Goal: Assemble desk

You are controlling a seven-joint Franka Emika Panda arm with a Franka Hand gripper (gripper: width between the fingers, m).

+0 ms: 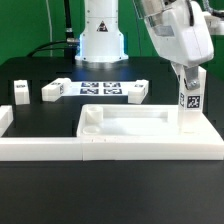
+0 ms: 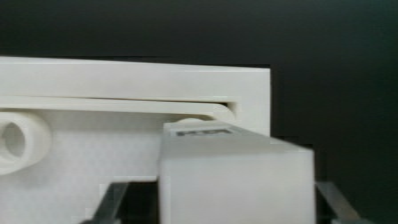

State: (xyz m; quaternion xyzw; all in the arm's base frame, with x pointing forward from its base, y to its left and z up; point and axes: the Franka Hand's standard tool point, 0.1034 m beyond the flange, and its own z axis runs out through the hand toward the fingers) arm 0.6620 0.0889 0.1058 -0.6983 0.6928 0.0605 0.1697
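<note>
Closest to the wrist lens is a leg (image 2: 231, 175), a square white block gripped by the tool (image 1: 187, 90), whose fingers (image 2: 112, 205) are closed on its two sides. In the exterior view it stands upright, tag facing out, over the corner of the desk top (image 1: 120, 128) at the exterior view's right. That upright hold looks chosen so the leg's lower end meets the tray's corner squarely; whether it is already seated there I cannot tell. The desk top lies low and right of centre in the exterior frame, set against the border rail (image 1: 50, 150), probably to brace it against pushing. Three loose legs (image 1: 52, 90) wait on the black surface (image 1: 40, 118) across mid-frame, flanking the marker board (image 1: 100, 88).
</note>
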